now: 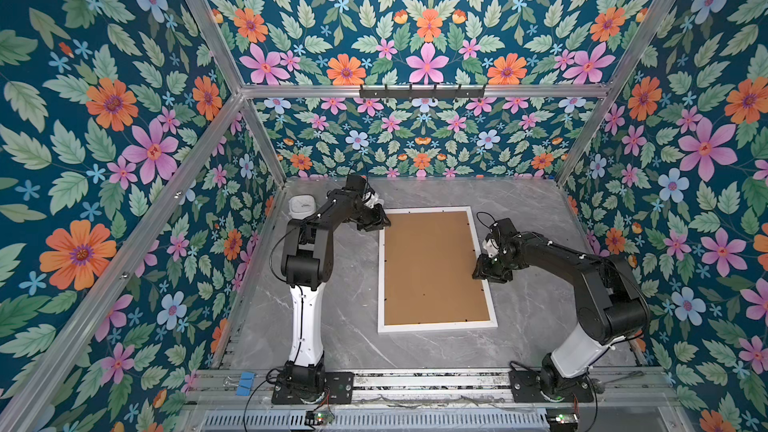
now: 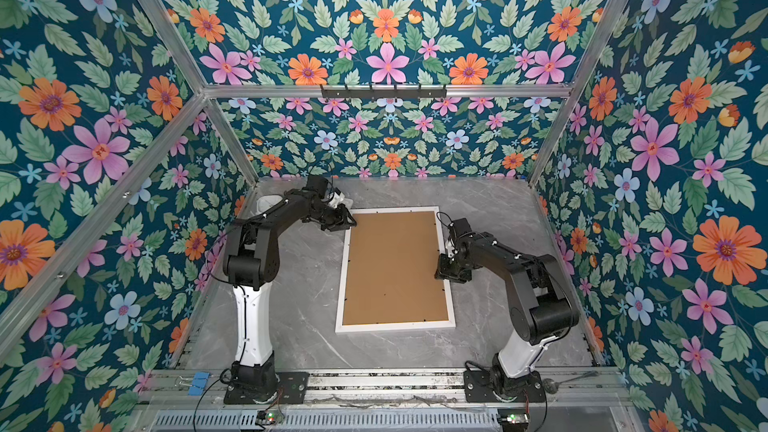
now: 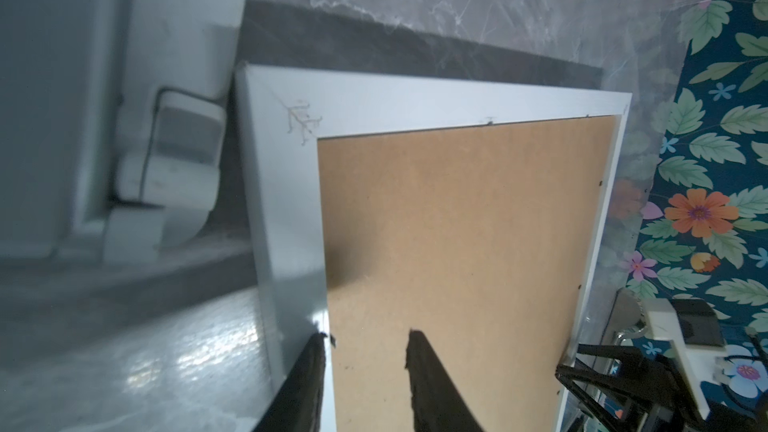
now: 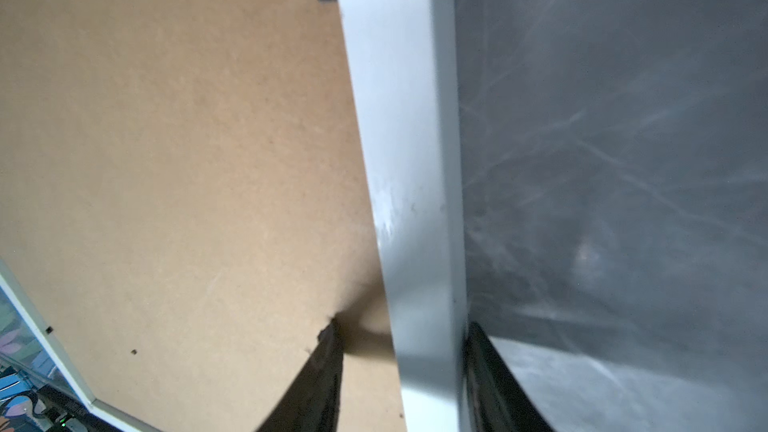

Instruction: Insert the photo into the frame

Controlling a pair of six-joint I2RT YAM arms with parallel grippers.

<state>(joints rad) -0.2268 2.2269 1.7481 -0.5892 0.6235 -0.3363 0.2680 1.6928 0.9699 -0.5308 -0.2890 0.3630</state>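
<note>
Centre: the frame [image 1: 436,327] lies flat, filled by a brown backing board [image 1: 432,268], and takes up most of the middle of the tabletop [image 1: 345,284].
Frame's far left corner: the left hand [image 1: 384,223] is over it, jaws apart.
Frame's right rim: the right hand [image 1: 478,273] straddles it midway.
Far left of tabletop: a white device [image 1: 300,206] stands partly hidden by the left arm [image 1: 307,243].
Free room: bare tabletop in front of the frame, beyond its far edge and along its left side.
Bounds: patterned walls [image 1: 415,139] close three sides.
</note>
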